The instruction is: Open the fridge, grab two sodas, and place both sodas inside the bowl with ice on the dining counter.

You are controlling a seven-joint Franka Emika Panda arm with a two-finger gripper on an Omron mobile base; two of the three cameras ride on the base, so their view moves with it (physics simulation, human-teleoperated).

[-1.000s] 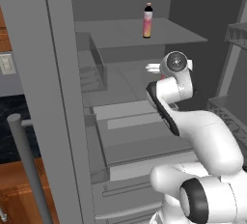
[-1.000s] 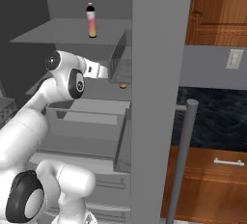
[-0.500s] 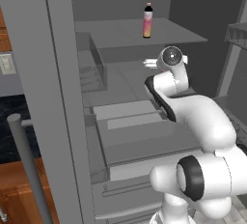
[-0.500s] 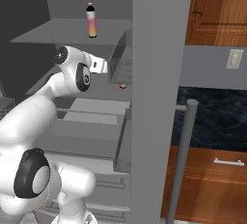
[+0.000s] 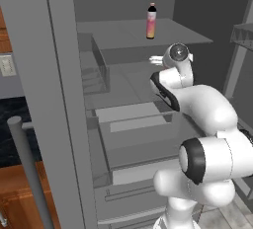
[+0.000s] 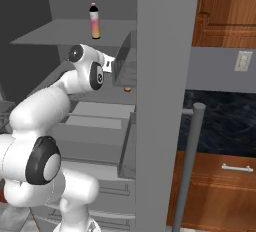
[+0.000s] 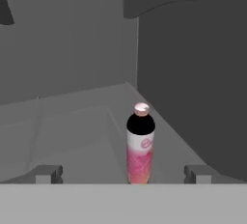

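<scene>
The slim pink black-necked soda bottle (image 7: 140, 144) bears a round, unreadable label; the gripper (image 7: 120, 174) has its jaws released wide, apart from the bottle.

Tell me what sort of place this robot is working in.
A home kitchen, most likely. The arm reaches into an open grey fridge with shelves and drawers, where a pink soda bottle stands upright on a shelf. Beside the fridge are reddish-brown wooden cabinets and a black veined countertop.
</scene>
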